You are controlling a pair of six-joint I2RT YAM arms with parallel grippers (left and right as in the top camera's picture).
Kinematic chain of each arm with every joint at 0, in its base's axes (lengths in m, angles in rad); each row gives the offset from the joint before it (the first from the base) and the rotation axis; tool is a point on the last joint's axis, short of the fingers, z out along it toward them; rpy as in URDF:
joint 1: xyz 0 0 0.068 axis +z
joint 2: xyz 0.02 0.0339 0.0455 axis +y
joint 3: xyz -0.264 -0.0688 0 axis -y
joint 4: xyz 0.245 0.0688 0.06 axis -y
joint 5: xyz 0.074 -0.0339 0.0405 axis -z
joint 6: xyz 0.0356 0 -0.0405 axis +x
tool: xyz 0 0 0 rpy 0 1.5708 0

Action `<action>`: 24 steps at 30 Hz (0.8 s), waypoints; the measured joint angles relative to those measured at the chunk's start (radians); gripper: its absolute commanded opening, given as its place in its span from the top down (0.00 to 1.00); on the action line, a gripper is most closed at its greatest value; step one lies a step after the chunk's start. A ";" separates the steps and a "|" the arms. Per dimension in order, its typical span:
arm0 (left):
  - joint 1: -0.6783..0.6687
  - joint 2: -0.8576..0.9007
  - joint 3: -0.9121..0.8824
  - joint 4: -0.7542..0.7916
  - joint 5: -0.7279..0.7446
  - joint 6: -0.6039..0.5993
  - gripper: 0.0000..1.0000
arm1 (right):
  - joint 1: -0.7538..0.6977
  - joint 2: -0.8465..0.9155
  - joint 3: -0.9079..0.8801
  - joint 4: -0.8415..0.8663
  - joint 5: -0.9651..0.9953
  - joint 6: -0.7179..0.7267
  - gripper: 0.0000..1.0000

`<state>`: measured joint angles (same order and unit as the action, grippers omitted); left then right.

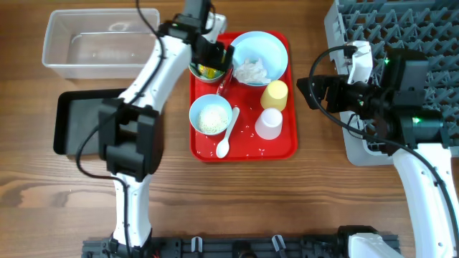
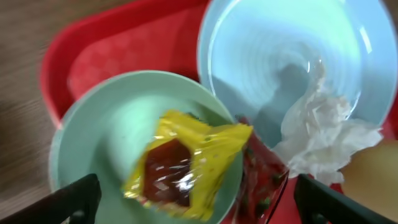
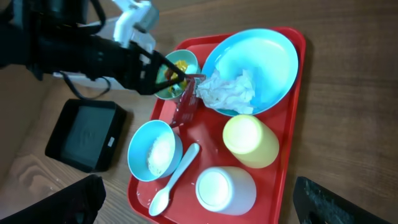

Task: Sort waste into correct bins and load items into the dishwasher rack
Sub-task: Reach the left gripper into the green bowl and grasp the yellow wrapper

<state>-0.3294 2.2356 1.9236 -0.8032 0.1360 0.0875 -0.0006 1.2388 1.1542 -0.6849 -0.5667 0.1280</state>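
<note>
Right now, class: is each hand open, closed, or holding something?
Left hand: open, empty, over the yellow wrapper in a bowl.
Right hand: open, empty.

I see a crumpled yellow wrapper [image 2: 186, 165] inside one light green bowl [image 2: 93, 137], a red wrapper [image 2: 258, 180] leaning on that bowl's rim beside the larger plate [image 1: 269, 44], and a wad of white tissue [image 1: 251, 70] lying on the plate. The second bowl [image 1: 194, 113] holds white rice [image 1: 212, 118], with the white spoon [image 1: 228, 136] alongside, and the yellow cup [image 1: 275, 94] and white cup [image 1: 269, 123] stand just beside each other. To my left the clear tub [image 1: 64, 43] sits behind the black tray [image 1: 72, 122]; the grey pronged rack [image 1: 401, 29] is far right.
</note>
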 measured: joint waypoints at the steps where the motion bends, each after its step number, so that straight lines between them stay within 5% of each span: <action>1: -0.017 0.013 0.000 0.000 -0.024 0.000 0.17 | 0.000 0.003 0.000 -0.005 0.000 0.000 0.00; 6: -0.039 0.046 0.000 0.000 -0.098 0.005 0.27 | 0.000 0.007 0.000 -0.011 0.007 0.000 0.00; 10: -0.030 0.046 0.000 0.004 -0.113 -0.010 0.50 | 0.000 0.007 0.000 -0.011 0.011 0.000 0.00; 21: -0.029 0.046 0.000 0.029 -0.117 -0.037 0.96 | 0.000 0.007 0.000 -0.011 0.023 0.000 0.00; 24: -0.029 0.046 0.000 0.030 -0.117 -0.041 0.96 | 0.000 0.007 0.000 -0.011 0.026 0.000 0.00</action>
<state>-0.3580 2.2814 1.9236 -0.7731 0.0193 0.0467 -0.0006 1.2457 1.1542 -0.6956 -0.5411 0.1280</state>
